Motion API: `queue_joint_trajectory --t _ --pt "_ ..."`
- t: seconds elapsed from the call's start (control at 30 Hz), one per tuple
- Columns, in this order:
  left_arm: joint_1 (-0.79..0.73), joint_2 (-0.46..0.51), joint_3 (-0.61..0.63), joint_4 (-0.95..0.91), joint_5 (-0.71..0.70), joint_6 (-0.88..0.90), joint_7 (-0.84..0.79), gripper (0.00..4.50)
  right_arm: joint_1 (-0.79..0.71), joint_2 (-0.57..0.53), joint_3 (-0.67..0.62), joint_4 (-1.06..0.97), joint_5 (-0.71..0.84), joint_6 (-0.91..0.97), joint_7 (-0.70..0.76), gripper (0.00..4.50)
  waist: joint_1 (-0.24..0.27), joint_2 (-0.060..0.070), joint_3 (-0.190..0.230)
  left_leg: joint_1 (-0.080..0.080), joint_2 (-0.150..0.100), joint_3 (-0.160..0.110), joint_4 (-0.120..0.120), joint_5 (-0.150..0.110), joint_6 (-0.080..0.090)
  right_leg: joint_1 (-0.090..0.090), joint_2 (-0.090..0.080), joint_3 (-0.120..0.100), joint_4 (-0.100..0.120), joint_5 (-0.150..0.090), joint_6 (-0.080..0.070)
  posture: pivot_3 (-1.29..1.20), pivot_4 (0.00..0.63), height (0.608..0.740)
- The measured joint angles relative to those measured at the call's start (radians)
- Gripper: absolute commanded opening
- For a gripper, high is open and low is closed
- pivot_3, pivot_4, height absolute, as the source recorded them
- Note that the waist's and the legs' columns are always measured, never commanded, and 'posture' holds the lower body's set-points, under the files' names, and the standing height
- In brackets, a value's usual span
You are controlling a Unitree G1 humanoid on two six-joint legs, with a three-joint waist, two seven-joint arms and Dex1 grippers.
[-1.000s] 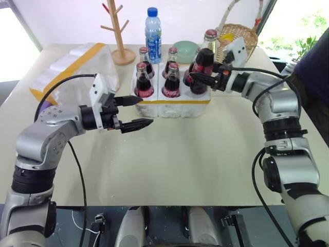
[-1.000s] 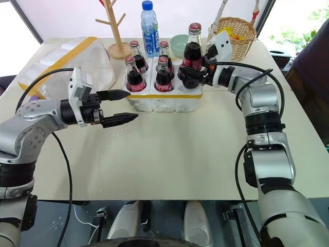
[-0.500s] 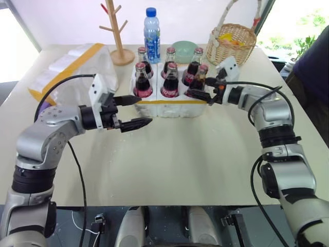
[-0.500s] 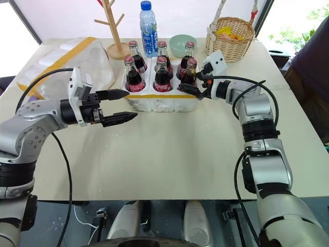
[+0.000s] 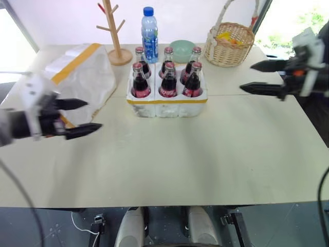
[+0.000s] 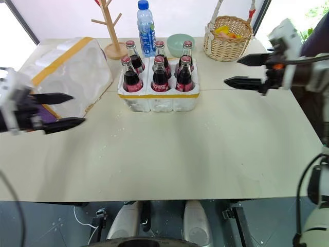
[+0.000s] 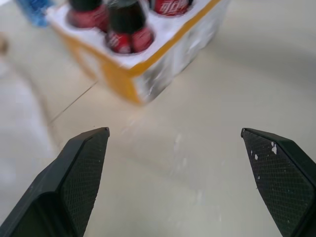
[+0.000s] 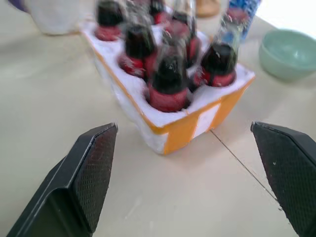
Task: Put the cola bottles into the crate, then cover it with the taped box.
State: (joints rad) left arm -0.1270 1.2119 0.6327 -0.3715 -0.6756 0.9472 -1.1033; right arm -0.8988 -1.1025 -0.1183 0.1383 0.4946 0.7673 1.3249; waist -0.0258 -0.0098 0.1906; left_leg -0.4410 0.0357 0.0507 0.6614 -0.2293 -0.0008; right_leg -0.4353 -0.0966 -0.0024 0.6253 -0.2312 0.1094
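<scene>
- The left gripper (image 5: 77, 117) was spread wide and held nothing, well to the left of the crate (image 5: 167, 103), in front of the taped box (image 5: 82, 72).
- The right gripper (image 5: 262, 77) was likewise spread and empty, well to the right of the crate.
- The cola bottles (image 5: 166, 82) stood upright in the crate, all six wells filled.
- The taped box lay just left of the crate, uncovered.

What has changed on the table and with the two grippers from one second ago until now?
The right gripper set the sixth cola bottle into the crate, let go, opened and drew back to the right. The left gripper, open as before, swung out left beside the taped box. The other five bottles, crate and box stayed put.
</scene>
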Motion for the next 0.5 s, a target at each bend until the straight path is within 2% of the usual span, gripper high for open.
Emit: queue_joint_trajectory --t 0.13,0.2,0.27,0.4,0.5 --pt "0.251 0.088 0.210 0.051 0.133 0.038 -0.138 4.50 -0.076 -0.032 -0.029 -0.024 0.076 0.069 0.037 4.43 -0.013 0.001 0.000 0.000 0.000 0.001 -0.001 0.000 0.000 -0.002 -0.001 0.000 0.000 0.000 -0.001 0.00 0.150 0.740" --pt "0.333 0.110 0.240 0.131 0.234 0.001 -0.166 4.50 -0.101 -0.035 -0.030 -0.039 0.083 0.080 0.030 4.43 -0.017 0.001 0.000 -0.001 0.000 0.001 -0.002 0.000 -0.001 -0.005 -0.001 0.000 0.000 0.000 -0.001 0.00 0.150 0.740" --pt "0.349 0.125 0.248 0.226 0.292 -0.035 -0.177 4.50 -0.105 -0.034 -0.030 -0.048 0.094 0.088 0.027 4.43 -0.016 0.000 0.000 -0.001 0.000 0.001 -0.002 0.000 -0.001 -0.008 -0.001 0.000 -0.001 -0.001 -0.002 0.00 0.150 0.740" --pt "0.261 0.195 0.154 0.434 0.345 -0.145 -0.163 4.50 -0.099 -0.033 -0.031 -0.114 0.145 0.097 0.059 4.43 -0.013 0.000 0.000 -0.002 0.000 0.002 -0.006 -0.001 -0.001 -0.008 -0.004 0.000 -0.002 -0.001 -0.002 0.00 0.150 0.740" --pt "0.070 0.221 -0.046 0.551 0.349 -0.213 -0.121 4.50 -0.089 -0.035 -0.044 -0.176 0.198 0.115 0.067 4.43 -0.009 0.000 0.000 -0.002 -0.002 0.005 -0.009 0.001 -0.002 -0.008 -0.006 0.000 -0.001 0.000 -0.001 0.00 0.150 0.740"
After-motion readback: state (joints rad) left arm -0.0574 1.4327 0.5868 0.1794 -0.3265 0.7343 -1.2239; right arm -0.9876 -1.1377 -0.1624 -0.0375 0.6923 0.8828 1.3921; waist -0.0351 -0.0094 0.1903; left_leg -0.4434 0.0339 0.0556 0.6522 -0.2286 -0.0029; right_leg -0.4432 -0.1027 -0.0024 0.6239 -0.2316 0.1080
